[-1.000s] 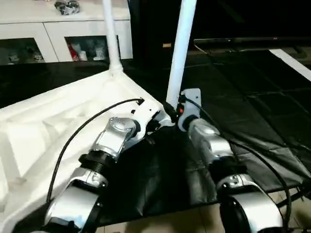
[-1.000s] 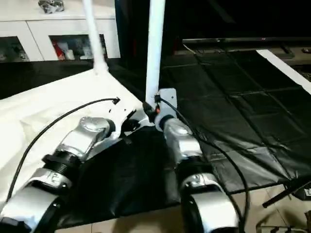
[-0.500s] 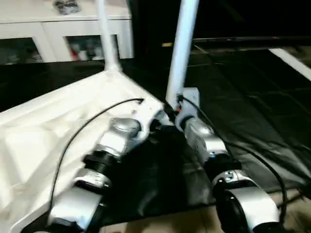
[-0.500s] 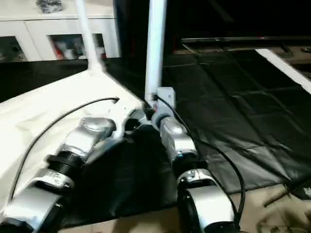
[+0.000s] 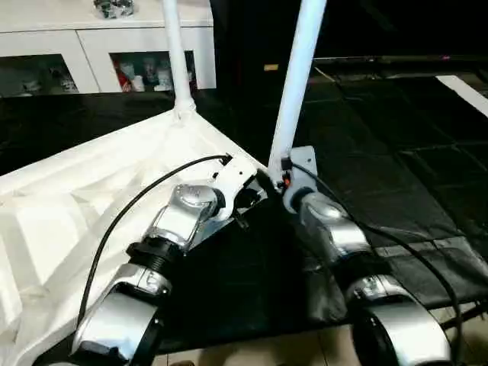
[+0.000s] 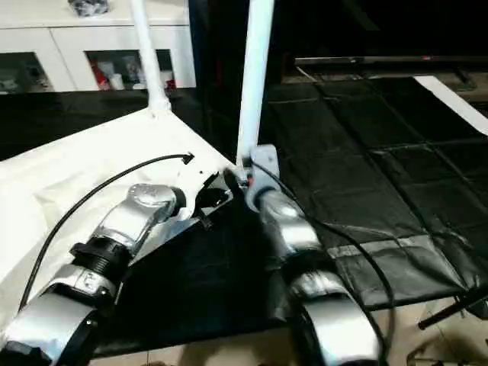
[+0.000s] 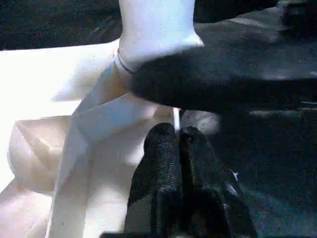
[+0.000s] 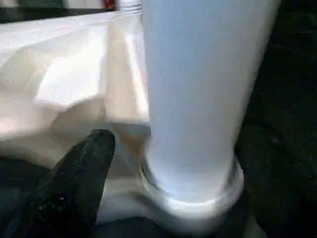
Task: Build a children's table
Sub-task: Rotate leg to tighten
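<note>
While tabletop lies inverted, near leg stands upright.

Left gripper fingers pressed together at white plastic tabletop's ribbed underside. White round leg base just beyond

White glass-door cabinet at the back, small items behind its panes, a grey object on top. Black creased sheet spread over the work table.
</note>
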{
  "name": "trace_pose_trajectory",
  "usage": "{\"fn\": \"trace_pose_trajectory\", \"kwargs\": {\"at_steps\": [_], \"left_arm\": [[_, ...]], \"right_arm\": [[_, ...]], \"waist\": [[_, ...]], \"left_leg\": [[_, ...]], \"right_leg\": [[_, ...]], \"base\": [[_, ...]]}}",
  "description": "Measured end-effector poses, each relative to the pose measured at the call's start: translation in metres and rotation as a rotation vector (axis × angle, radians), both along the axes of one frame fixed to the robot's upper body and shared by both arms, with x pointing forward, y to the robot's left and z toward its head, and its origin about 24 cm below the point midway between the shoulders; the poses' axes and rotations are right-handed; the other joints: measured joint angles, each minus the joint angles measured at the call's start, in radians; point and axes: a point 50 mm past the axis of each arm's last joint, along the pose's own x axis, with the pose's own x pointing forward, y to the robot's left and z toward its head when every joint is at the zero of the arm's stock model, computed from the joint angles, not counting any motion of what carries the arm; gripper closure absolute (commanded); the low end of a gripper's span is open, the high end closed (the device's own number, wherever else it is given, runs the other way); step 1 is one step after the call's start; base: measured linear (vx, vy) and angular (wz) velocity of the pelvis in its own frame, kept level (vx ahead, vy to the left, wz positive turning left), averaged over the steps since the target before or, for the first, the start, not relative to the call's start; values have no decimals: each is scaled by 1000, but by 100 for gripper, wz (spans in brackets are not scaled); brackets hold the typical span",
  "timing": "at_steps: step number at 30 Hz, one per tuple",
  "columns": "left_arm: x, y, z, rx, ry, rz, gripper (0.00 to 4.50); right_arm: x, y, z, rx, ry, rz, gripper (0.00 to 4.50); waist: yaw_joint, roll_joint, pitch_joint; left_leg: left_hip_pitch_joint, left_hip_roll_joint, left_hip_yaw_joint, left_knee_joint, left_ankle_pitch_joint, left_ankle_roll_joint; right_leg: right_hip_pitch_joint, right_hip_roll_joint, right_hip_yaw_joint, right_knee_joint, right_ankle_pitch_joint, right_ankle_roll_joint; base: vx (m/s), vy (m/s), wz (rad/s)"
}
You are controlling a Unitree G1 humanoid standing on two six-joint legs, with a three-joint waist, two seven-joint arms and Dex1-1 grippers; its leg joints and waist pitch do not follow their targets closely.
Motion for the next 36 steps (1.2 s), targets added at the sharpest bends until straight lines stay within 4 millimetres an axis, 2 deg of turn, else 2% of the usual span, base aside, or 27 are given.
{"fn": "trace_pose_trajectory", "kwargs": {"at_steps": [3,5,7,11,15,19,26,31,36], "left_arm": [[0,5,0,9,-5,-17,450],[0,7,1,14,-11,-51,450],[-1,14,2,29,-12,-78,450],[-2,22,3,48,-14,-125,450],[-6,26,3,66,-14,-226,450],[-8,32,4,86,-14,-282,450],[-20,38,4,79,16,-446,450],[-28,37,3,85,42,-565,450],[-30,33,2,86,38,-585,450]], "right_arm": [[-10,-11,-8,-12,20,49,1],[-18,-23,-6,-24,-4,107,1],[-24,-41,2,-35,-32,156,1],[-29,-63,20,8,-90,226,1],[-38,-105,35,31,-92,286,1],[-45,-118,39,29,-85,328,1],[-55,-118,44,32,-53,482,1],[-58,-100,39,40,-21,596,1],[-46,-70,28,77,-13,547,1]], "waist": [[3,1,0],[6,1,1],[9,1,2],[13,1,2],[31,1,2],[35,1,2],[58,0,2],[75,0,2],[77,-1,2]], "left_leg": [[0,0,0,1,0,0],[-1,0,0,1,0,0],[-2,0,0,1,1,2],[-2,0,0,1,1,3],[-3,0,0,4,2,7],[-2,1,-1,6,3,7],[-2,1,0,7,3,7],[-3,1,0,9,3,7],[-3,1,0,12,0,2]], "right_leg": [[0,0,0,0,0,0],[0,0,0,0,0,0],[0,0,0,-1,0,0],[0,0,0,0,0,0],[0,0,0,0,0,0],[0,0,-1,1,0,0],[0,0,-1,3,0,1],[0,-1,-1,5,-1,1],[0,-2,-1,7,0,1]], "base": [[0,0,0],[0,0,0],[0,0,0],[0,0,0],[0,0,0],[0,0,0],[0,0,0],[0,0,0],[0,0,0]]}}
